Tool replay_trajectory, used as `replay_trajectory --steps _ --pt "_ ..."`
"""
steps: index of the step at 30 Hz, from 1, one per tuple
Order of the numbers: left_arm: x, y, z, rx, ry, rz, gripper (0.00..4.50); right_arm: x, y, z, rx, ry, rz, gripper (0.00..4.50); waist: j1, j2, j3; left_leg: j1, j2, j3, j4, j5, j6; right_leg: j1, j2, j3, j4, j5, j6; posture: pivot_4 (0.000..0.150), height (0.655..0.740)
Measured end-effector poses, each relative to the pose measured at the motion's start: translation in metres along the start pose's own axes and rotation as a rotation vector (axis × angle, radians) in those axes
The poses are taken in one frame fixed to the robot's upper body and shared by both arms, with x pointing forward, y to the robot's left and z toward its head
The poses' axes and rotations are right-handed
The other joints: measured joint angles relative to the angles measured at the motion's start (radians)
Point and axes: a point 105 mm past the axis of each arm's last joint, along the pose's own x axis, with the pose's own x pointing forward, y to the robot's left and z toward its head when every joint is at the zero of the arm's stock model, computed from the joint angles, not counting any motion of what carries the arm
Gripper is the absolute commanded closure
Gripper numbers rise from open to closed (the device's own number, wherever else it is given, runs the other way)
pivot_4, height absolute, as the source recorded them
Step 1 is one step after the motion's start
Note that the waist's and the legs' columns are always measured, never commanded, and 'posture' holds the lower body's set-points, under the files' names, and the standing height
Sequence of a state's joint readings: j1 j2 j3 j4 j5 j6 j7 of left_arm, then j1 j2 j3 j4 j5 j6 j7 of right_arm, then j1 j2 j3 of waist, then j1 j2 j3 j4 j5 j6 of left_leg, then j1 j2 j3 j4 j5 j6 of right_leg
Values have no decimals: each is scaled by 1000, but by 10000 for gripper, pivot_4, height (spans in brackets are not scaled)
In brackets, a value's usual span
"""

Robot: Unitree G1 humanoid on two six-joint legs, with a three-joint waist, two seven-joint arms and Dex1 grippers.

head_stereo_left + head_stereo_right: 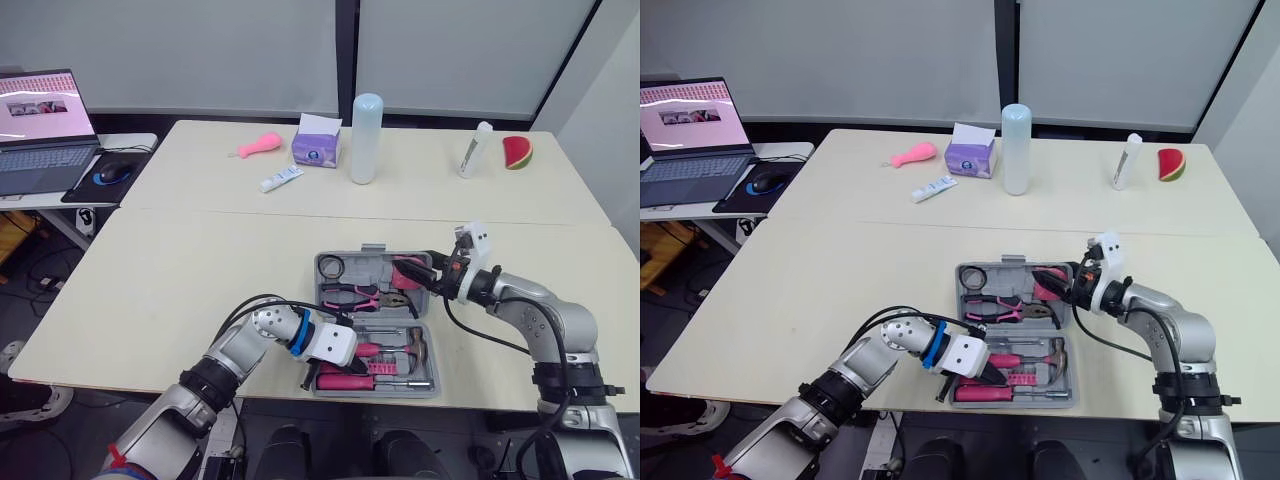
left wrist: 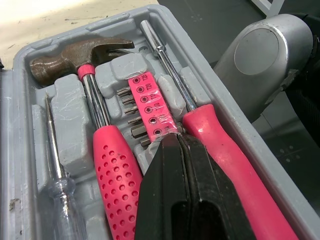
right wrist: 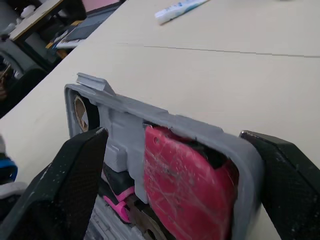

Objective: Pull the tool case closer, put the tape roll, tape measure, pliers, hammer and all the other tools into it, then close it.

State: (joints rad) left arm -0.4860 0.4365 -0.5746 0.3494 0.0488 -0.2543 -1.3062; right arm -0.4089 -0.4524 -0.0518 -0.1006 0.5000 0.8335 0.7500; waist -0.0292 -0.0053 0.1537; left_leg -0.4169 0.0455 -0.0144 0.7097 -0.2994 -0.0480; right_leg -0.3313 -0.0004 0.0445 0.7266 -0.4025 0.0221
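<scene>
As I read it from the head views, tool case (image 1: 372, 250): lying open on the near table (image 1: 180, 290), close to its front edge;
left gripper (image 2: 177, 141): fingers (image 2: 160, 200) pressed together, gripping nothing, tips at the pink bit strip (image 2: 147, 105) between hammer (image 2: 95, 100) and pink-handled screwdriver (image 2: 205, 130);
right gripper (image 3: 172, 135): spread wide, straddling the case's far half at the tape measure (image 3: 185, 185), nothing clamped;
pliers (image 1: 355, 296), tape roll (image 1: 332, 266): seated in the far half
</scene>
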Motion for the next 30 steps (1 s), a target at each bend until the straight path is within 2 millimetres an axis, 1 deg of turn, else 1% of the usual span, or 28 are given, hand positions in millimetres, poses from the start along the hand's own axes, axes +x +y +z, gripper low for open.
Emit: replay_trajectory --steps 7,9,11,15,16,18,20,23,25,28,30 --pt "0 1 0 -9 -6 11 45000 -3 22 1 -180 76 109 298 1 0 0 1 0 -4 0 0 0 5 0 -2 -5 0 0 1500 7002" --pt "-3 -1 1 -57 -26 25 45000 -9 29 -1 -240 106 126 298 0 -1 2 0 0 -4 -1 0 0 5 0 -2 -6 0 0 1500 7002" --pt "-16 -7 -2 -148 -40 40 45000 -16 39 -2 -300 132 154 298 -3 -2 4 0 1 -4 -3 0 0 4 0 -2 -8 0 0 1500 7002" --pt "-54 -16 -4 -271 -10 55 45000 -23 52 2 -381 145 177 298 -2 -3 9 0 1 -5 -6 0 0 4 1 -2 -9 0 0 1500 7002" --pt "-67 -21 -5 -304 8 53 45000 -28 56 1 -416 164 185 298 0 -3 9 -1 1 -5 -7 0 0 4 1 -2 -10 0 0 1500 7002" --pt "-89 -29 -15 -376 57 78 45000 -39 61 -3 -466 215 195 298 1 -2 10 -1 0 -5 -8 0 0 4 -1 -2 -12 0 0 1500 7002" --pt "-105 -31 -21 -433 85 122 45000 -51 68 -11 -505 277 213 298 6 -3 10 -1 -1 -5 -9 0 0 4 -2 -3 -14 0 0 1500 7002" --pt "-117 -32 -32 -502 108 198 45000 -76 79 -21 -545 381 253 298 20 -3 12 -2 -2 -5 -9 0 0 4 -3 -3 -15 0 0 1500 7002" --pt "-121 -32 -37 -528 118 233 45000 -87 82 -26 -560 436 262 298 22 -4 13 -1 -1 -5 -9 0 0 4 -3 -3 -15 0 0 1500 7002" --pt "-124 -30 -42 -546 130 293 45000 -114 78 -32 -558 561 243 298 25 -5 13 -1 -1 -5 -9 0 0 4 -3 -3 -15 0 0 1500 7002" --pt "-125 -30 -44 -556 135 317 45000 -124 74 -29 -562 589 218 298 25 -5 14 0 -1 -5 -9 0 0 5 -2 -3 -14 0 0 1500 7002"
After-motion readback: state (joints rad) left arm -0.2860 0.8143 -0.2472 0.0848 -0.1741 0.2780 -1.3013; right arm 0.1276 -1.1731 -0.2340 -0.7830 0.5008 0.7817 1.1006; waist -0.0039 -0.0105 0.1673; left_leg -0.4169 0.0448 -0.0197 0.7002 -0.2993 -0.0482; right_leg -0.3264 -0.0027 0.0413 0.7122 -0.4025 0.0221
